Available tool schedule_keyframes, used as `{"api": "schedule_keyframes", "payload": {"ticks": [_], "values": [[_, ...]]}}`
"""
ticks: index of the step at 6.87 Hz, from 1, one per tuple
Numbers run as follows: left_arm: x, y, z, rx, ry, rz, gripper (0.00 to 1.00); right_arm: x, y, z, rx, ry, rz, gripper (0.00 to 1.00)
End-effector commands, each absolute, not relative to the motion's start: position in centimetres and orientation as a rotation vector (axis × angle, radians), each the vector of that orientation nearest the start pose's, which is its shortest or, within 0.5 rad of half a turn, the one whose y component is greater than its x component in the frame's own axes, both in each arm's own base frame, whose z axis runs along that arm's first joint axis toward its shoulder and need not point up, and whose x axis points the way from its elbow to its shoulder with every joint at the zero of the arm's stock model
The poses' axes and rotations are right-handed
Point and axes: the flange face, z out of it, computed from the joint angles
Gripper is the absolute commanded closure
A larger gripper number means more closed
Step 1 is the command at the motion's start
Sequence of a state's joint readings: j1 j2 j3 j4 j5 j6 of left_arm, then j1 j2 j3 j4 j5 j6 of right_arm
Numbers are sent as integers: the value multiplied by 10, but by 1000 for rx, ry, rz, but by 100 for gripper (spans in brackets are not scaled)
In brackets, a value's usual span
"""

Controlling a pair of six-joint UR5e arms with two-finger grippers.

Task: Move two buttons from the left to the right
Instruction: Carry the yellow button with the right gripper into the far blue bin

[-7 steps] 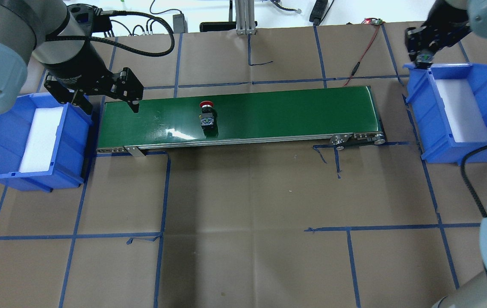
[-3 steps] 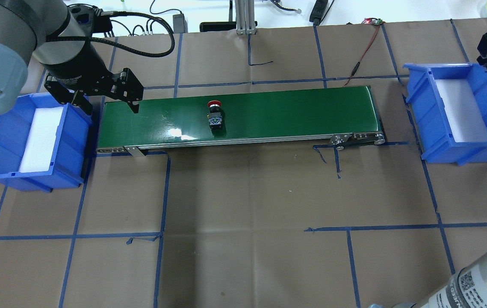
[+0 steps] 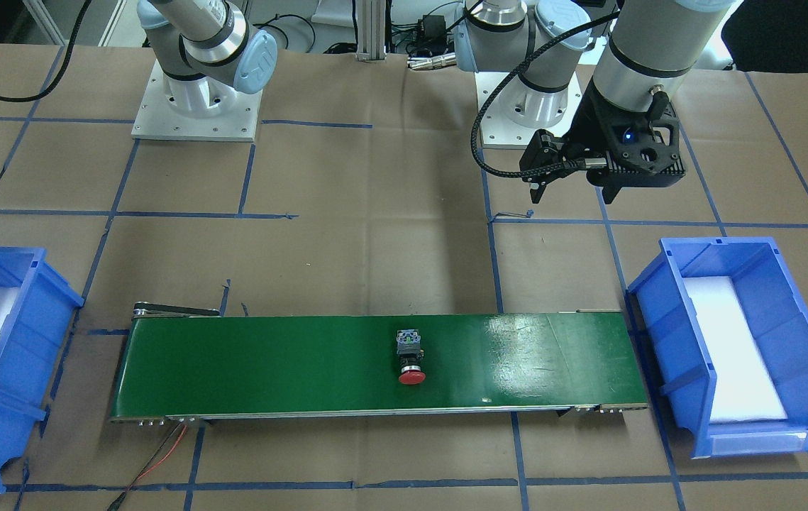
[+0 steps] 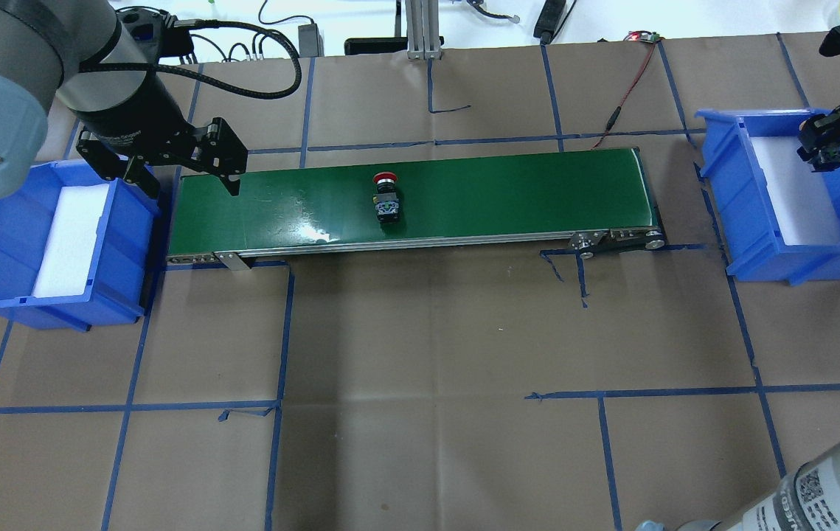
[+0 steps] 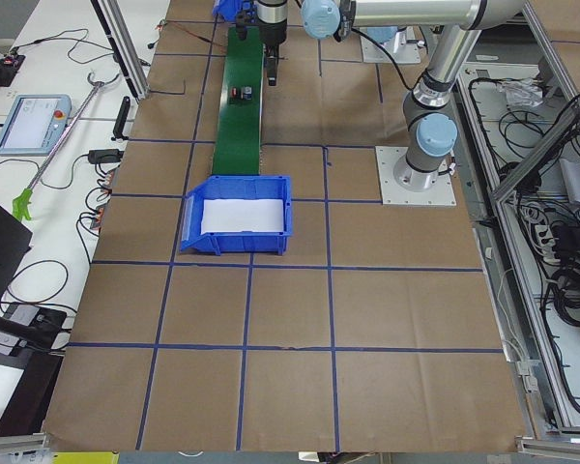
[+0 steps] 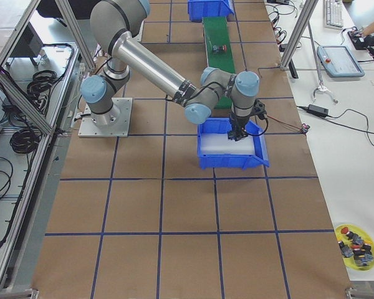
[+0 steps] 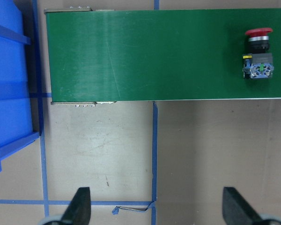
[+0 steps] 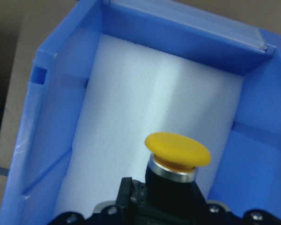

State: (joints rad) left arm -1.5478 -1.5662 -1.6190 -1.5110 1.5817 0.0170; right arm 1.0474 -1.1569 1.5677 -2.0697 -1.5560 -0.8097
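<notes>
Midway along the green conveyor belt (image 4: 501, 192), the red-capped button (image 4: 387, 199) lies on its side, cap toward the belt's edge away from the robot. Near the belt's left end, the left gripper (image 7: 157, 211) hangs above the table with its fingers spread wide, holding nothing. Past the belt's right end, the right gripper (image 4: 824, 151) pinches the yellow-capped button (image 8: 177, 154) between its fingers over the white foam in the blue bin (image 4: 738, 193).

A robotics lab: taped table (image 4: 420, 332), aluminium framing (image 5: 119, 48), teach pendant (image 5: 27, 124), loose cables (image 5: 561, 261)
</notes>
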Motion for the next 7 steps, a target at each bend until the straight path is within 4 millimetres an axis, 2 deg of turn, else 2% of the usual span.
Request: {"api": "schedule_keyframes", "payload": {"ticks": [1, 3, 7], "values": [[-121, -494, 473, -10, 3129, -26, 0, -205, -585, 274, -503, 3156, -168, 96], [-121, -494, 473, -10, 3130, -26, 0, -214, -568, 252, -478, 3140, -153, 96], [-121, -494, 472, -7, 3130, -24, 0, -207, -555, 226, -496, 3116, -107, 96]]}}
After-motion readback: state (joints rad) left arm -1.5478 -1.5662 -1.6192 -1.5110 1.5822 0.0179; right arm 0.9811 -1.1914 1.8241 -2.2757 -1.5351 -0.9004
